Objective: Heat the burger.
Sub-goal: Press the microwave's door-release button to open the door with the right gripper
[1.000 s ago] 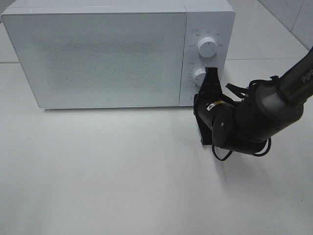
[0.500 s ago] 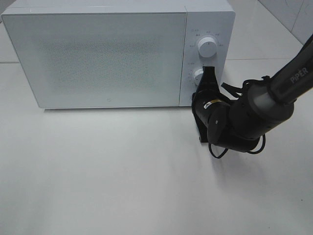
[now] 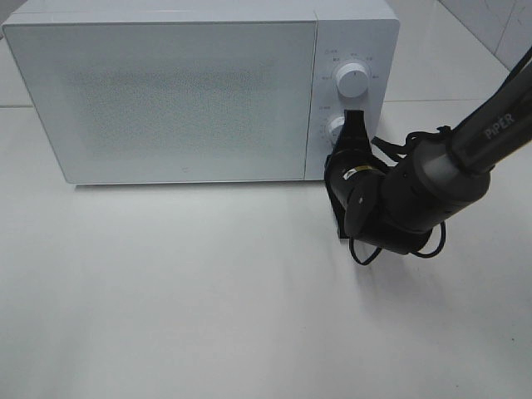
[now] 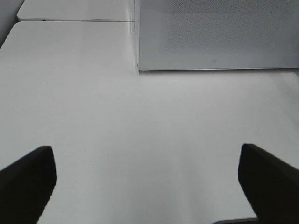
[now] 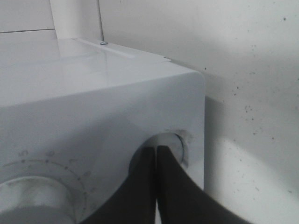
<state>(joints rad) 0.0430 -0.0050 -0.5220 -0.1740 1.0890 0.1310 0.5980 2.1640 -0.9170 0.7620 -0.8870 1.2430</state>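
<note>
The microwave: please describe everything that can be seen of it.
The microwave is a white box standing on the white table, its speckled door shut. On the panel beside the door sit two round white knobs, the upper knob and the lower knob. The shut right gripper has its tips against the lower knob.

A plain white table (image 3: 208,291) with a smooth, faintly glossy top carries a white microwave (image 3: 166,91), which stands flat on it with its door shut. A thin seam runs across the tabletop out from either side of the microwave, and a soft shadow lies along the microwave's front foot.
</note>
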